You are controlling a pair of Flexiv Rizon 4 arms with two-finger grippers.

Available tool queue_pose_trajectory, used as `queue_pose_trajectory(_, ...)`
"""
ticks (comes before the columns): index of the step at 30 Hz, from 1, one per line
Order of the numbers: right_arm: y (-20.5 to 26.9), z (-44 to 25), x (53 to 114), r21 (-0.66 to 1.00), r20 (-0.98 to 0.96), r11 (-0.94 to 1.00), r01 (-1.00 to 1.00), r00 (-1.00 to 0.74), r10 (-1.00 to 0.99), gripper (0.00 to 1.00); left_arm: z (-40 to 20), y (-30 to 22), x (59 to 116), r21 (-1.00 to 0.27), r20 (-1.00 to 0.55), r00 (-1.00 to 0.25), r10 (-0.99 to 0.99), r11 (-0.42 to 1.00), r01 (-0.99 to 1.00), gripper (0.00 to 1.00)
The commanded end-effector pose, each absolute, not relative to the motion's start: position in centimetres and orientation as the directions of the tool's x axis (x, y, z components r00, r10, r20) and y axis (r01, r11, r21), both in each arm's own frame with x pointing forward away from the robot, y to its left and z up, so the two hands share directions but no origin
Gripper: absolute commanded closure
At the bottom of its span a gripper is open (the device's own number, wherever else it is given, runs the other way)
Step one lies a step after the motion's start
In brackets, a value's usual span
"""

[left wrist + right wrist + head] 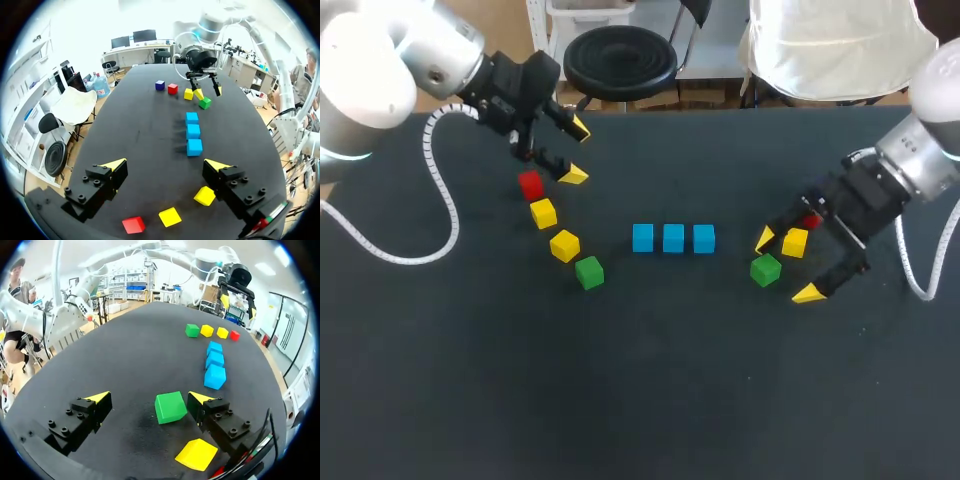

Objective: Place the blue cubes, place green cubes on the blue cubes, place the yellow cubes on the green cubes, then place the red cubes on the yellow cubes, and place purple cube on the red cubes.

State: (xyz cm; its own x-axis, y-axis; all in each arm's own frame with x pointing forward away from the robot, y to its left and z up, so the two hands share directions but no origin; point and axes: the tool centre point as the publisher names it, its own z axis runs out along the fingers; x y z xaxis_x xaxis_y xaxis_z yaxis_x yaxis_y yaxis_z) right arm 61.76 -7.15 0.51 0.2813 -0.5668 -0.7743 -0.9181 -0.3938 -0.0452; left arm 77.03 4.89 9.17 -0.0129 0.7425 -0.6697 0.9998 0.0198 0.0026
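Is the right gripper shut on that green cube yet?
Open. The right gripper has its fingers wide apart; the green cube lies between them, close to one, clear of the other.

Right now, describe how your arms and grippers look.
The left arm and right arm are silver-white with rounded joints; a white cable hangs from each, the left one coiled. The left gripper and right gripper are black and blocky, with two yellow wedge-tipped fingers each.

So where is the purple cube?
On the robot's right side of the table: the left wrist view shows the purple cube at the far end, just beside a red cube. The head view does not show it.
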Motion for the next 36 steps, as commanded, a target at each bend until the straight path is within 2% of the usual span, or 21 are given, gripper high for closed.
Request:
queue_pose_trajectory(1, -7.3, 0.6, 62.6, -0.055, -0.790, -0.412, -0.909, 0.292, -0.539, 0.00, 9.1, 4.9, 77.1, 0.004, -0.671, -0.010, 0.741, 0.017, 1.000, 0.00)
queue_pose_trajectory(16, -6.9, 0.6, 65.5, -0.066, -0.806, -0.424, -0.903, 0.299, -0.511, 0.00, 9.1, 4.9, 77.1, 0.004, -0.671, -0.010, 0.741, 0.017, 1.000, 0.00)
queue_pose_trajectory(33, -6.5, -0.4, 64.8, -0.047, -0.823, -0.415, -0.909, 0.271, -0.499, 0.00, 9.1, 4.9, 77.1, 0.004, -0.671, -0.010, 0.741, 0.017, 1.000, 0.00)
queue_pose_trajectory(34, -6.4, -0.4, 64.7, -0.049, -0.823, -0.416, -0.908, 0.273, -0.498, 0.00, 9.1, 4.9, 77.1, 0.004, -0.671, -0.010, 0.741, 0.017, 1.000, 0.00)
queue_pose_trajectory(36, -6.4, -0.4, 64.5, -0.052, -0.823, -0.415, -0.908, 0.274, -0.497, 0.11, 9.1, 4.9, 77.1, 0.004, -0.671, -0.010, 0.741, 0.017, 1.000, 0.00)
